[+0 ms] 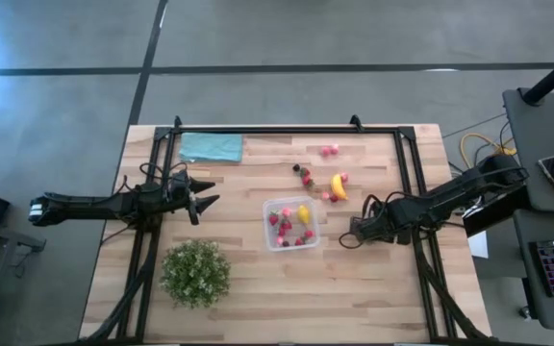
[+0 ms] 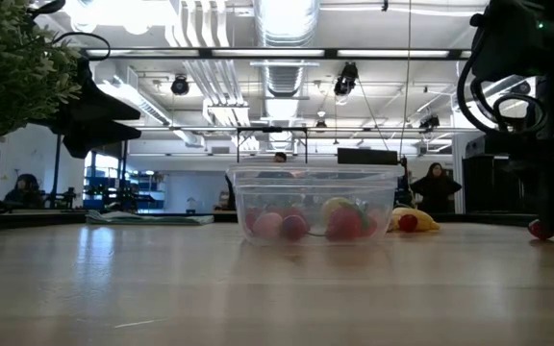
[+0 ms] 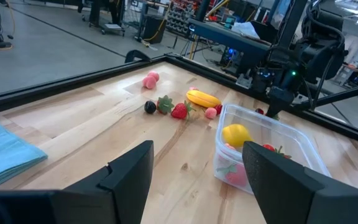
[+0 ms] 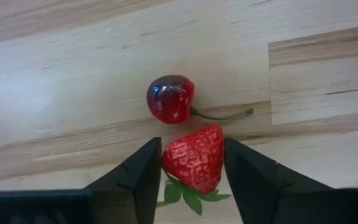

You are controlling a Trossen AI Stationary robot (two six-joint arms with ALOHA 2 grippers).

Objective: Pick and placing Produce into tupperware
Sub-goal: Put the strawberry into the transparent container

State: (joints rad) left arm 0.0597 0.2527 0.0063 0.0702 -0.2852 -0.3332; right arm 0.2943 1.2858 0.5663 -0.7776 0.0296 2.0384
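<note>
The clear tupperware stands mid-table and holds a yellow lemon and several red and pink pieces. Near it, toward the right edge, my right gripper points down at a red strawberry on the wood, shut on it. A red cherry lies just beyond the strawberry. A banana, dark pieces and pink pieces lie farther back. My left gripper waits open at the table's left, with nothing between its fingers. My right gripper has the strawberry between its two fingers, one finger against each of its flanks. The fingers come from above, pointing down. The strawberry lies on the table top with its green leaf end toward the gripper's body.
A bushy green plant stands at the near left. A teal folded cloth lies at the far left. A black frame rail runs along the table's far edge and down both sides. Bare wood lies between the plant and the tupperware.
</note>
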